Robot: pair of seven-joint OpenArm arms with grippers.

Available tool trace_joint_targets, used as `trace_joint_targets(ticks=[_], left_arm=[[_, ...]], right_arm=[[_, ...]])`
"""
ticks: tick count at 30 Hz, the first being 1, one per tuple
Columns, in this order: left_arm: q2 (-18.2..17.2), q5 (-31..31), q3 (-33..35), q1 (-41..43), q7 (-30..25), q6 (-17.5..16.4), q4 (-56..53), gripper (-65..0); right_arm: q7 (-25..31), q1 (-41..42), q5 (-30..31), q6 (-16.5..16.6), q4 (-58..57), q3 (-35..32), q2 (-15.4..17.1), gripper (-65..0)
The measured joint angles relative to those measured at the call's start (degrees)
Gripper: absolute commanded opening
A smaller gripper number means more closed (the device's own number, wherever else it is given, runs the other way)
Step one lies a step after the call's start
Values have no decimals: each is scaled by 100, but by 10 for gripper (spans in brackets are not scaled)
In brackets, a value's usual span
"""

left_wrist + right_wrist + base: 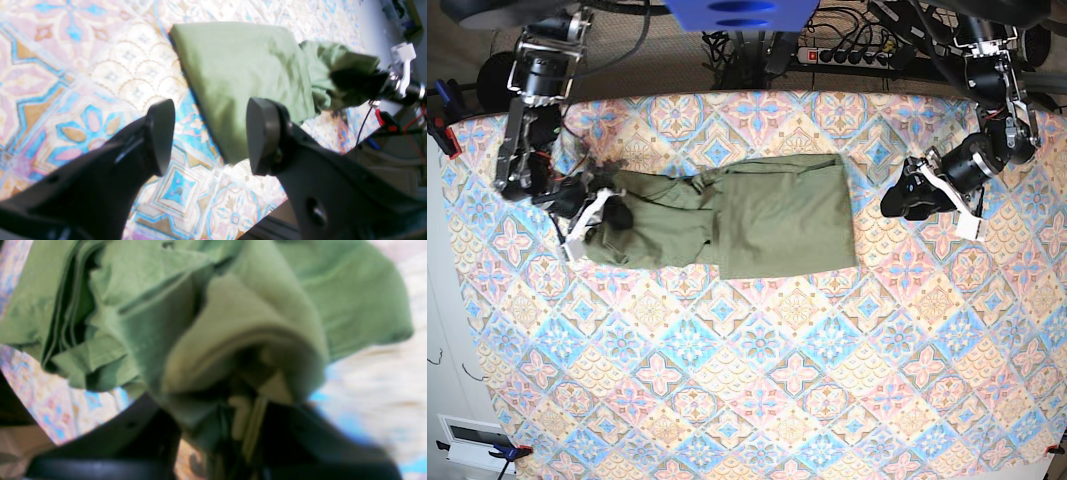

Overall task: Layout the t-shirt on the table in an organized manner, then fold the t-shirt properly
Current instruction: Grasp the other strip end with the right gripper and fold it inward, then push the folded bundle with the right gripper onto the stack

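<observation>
Two black fingers of the left gripper point(210, 136) are seen in the left wrist view, spread well apart with nothing between them, so the jaws are released. Beyond them, toward 12 o'clock, the t-shirt point(240, 80) is laid flat on the table point(66, 83), its folded body smooth and square-edged. At 3 o'clock the cloth is bunched and lifted where the right gripper point(353, 85) is clamped on it; detail there is blurred.

In the right wrist view, the frame is filled by the t-shirt point(233, 323), gathered into thick folds with several stacked edges visible at 10 o'clock. At 6 o'clock the cloth is drawn down between the dark fingers of the right gripper point(233, 426), which are closed on it. Patterned table point(383, 390) is seen at 3 and 8 o'clock.

In the base view, the t-shirt point(777, 215) is stretched across the upper middle of the table point(777, 400), the tidy rectangular part toward 3 o'clock, the rumpled part toward 9 o'clock. The right gripper point(612, 212) is set on the rumpled end, grasping it. The left gripper point(905, 200) is held over bare table, near the shirt's 3 o'clock edge but apart from it.
</observation>
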Motion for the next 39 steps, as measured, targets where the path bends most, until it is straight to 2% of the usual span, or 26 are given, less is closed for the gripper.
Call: trace_joint_targets(ticks=[6, 10, 12, 14, 16, 18, 22, 25, 31, 34, 37, 39], left_arm=[[-4, 9, 20, 2, 0, 2, 0, -329], [4, 11, 52, 4, 2, 0, 0, -335], [9, 13, 52, 4, 11, 4, 0, -383], [22, 13, 52, 2, -7, 0, 0, -470], [17, 17, 52, 4, -9, 9, 0, -564], [57, 15, 50, 2, -9, 17, 0, -650], [184, 363, 61, 4, 17, 26, 0, -650], [426, 798, 7, 0, -9, 46, 0, -650], [922, 1725, 68, 2, 22, 42, -4, -650], [933, 1818, 59, 0, 31, 31, -4, -650], [929, 1829, 57, 2, 11, 26, -4, -650], [935, 1836, 57, 0, 7, 26, -4, -650]], right_arm=[[-33, 107, -9, -11, 63, -610, 638, -633], [-17, 105, -28, -20, 664, -935, 741, -632], [-17, 103, -22, 2, 999, -1121, 739, -632], [0, 105, -7, 7, 1303, -1305, 723, -632], [-2, 131, -39, -11, 1550, -1523, 588, -632], [15, 131, -33, -33, 1687, -1665, 260, -632], [-33, 170, -4, 13, 1823, -1902, -385, -632], [4, 319, -24, 9, 1856, -2090, -579, -632], [-24, 562, -122, -7, 1808, -2465, -1198, -631], [81, 745, -872, 15, 1808, -2721, -1320, -631], [109, 793, -2041, -4, 1495, -2986, -1414, -629], [-24, 723, -2763, -26, 1244, -3171, -1537, -600]])
